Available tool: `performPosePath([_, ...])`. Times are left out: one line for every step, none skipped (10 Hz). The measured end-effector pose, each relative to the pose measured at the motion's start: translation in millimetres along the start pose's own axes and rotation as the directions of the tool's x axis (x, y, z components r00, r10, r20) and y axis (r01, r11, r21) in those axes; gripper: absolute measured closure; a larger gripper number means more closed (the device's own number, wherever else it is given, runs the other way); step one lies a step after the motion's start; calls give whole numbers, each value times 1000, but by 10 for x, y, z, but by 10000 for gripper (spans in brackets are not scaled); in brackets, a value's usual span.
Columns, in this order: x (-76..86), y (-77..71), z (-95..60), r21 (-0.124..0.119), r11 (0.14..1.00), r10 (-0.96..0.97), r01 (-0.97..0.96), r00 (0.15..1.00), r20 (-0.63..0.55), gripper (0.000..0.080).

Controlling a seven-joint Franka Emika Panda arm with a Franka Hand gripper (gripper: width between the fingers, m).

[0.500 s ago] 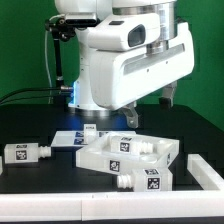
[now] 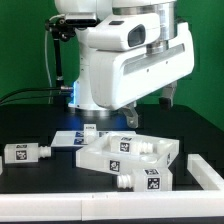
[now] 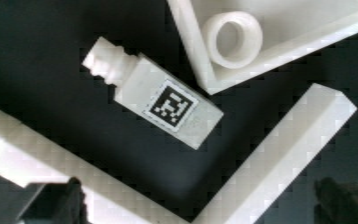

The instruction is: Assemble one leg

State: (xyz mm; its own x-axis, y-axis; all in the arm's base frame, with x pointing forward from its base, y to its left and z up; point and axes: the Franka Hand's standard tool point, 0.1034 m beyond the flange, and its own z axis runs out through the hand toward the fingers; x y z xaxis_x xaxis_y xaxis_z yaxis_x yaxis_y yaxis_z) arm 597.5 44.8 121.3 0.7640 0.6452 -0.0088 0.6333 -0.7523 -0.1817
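Note:
In the wrist view a leg (image 3: 163,95), a small white peg with a black-and-white tag on its side, lies flat on the black table. My gripper (image 3: 197,205) is open above the table, its two dark fingertips (image 3: 51,200) wide apart and holding nothing. The leg lies ahead of the fingers, apart from them. In the exterior view the gripper's dark fingers show below the arm's white body. There one leg (image 2: 28,153) lies alone at the exterior view's left and another leg (image 2: 140,181) lies in front of the wide rimmed panel (image 2: 165,155).
The panel's corner with a round hole (image 3: 238,40) is near the leg in the wrist view. Two white bars meet in a V (image 3: 282,140) between the fingers. A white rail (image 2: 40,205) runs along the table's front, and a thin flat white board (image 2: 65,138) lies behind the panel.

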Motion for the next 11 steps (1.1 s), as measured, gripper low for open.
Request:
performPosePath([0, 1, 5, 0, 1000, 2, -2, 1000, 0, 150])
performPosePath([24, 0, 44, -10, 1000, -2, 2, 1000, 7, 150])
performPosePath([102, -7, 117, -21, 998, -59, 60, 998, 20, 150])
performPosePath([227, -27, 181, -66, 987, -146, 147, 989, 22, 150])
performPosePath([281, -40, 277, -94, 983, -161, 160, 987, -10, 150])
performPosePath([205, -20, 382, -102, 983, -154, 151, 988, -22, 150])
performPosePath([190, -23, 362, -93, 984, -151, 149, 988, -12, 150])
performPosePath([203, -17, 350, -95, 984, -152, 150, 988, -14, 150])
performPosePath([197, -17, 359, -94, 984, -151, 149, 988, -13, 150])
performPosePath([201, -9, 358, -105, 980, -174, 172, 985, -14, 150])
performPosePath([183, -11, 412, -147, 959, -248, 243, 968, -18, 150])
